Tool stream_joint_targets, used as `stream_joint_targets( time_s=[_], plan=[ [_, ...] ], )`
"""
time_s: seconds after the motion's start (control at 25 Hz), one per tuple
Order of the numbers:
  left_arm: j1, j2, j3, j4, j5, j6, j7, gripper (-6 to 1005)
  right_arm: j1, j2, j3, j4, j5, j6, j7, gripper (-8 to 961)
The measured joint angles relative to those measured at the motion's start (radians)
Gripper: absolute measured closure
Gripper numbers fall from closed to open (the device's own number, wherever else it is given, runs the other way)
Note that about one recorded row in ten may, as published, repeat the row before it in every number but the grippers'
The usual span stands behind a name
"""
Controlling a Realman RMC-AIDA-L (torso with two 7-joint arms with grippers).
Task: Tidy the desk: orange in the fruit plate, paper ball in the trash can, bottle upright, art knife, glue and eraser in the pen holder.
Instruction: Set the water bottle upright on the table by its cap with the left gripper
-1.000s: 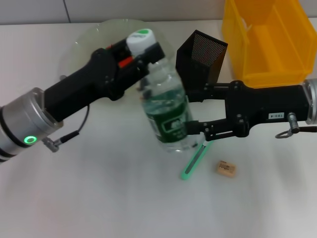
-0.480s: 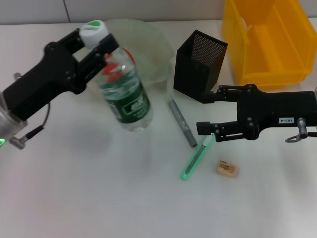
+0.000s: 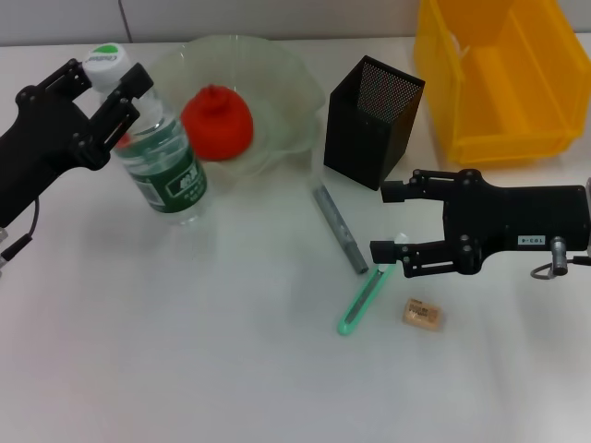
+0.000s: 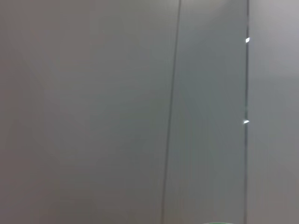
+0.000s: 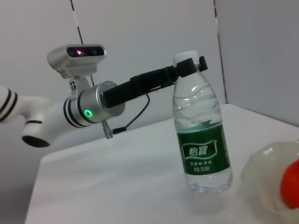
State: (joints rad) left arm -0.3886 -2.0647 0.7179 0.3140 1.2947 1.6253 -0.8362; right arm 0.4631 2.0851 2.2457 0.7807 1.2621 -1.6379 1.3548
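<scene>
While the eraser [image 3: 422,314] lies nearest the robot at about 5 o'clock on the white desk [image 3: 203,351], the green art knife [image 3: 364,299] sits just beside it toward 9 o'clock, lying flat. Right gripper [image 3: 387,221] hovers just above the knife's far tip, jaws apart, holding nothing. Grey glue stick [image 3: 339,229] lies flat just beyond the knife. Bottle [image 3: 159,157] hangs slightly tilted at 10 o'clock, base above the desk; left gripper [image 3: 103,74] is clamped on its neck under the white cap. Glass fruit plate [image 3: 286,83] sits just beside the bottle toward 3 o'clock, with the orange [image 3: 217,122] inside. Black mesh pen holder [image 3: 371,122] stands at 1 o'clock; yellow bin [image 3: 499,74] at 2 o'clock, farthest.
</scene>
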Motion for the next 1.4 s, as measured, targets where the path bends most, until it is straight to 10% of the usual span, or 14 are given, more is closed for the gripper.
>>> stream_joint_targets(
  time_s=[1.4],
  plan=[
    [0.001,-0.007,-0.022,-0.054,0.000,-0.196,0.191,543,0.010,0.006,-0.002,-0.149,0.011,0.095,-0.215,114]
  ],
)
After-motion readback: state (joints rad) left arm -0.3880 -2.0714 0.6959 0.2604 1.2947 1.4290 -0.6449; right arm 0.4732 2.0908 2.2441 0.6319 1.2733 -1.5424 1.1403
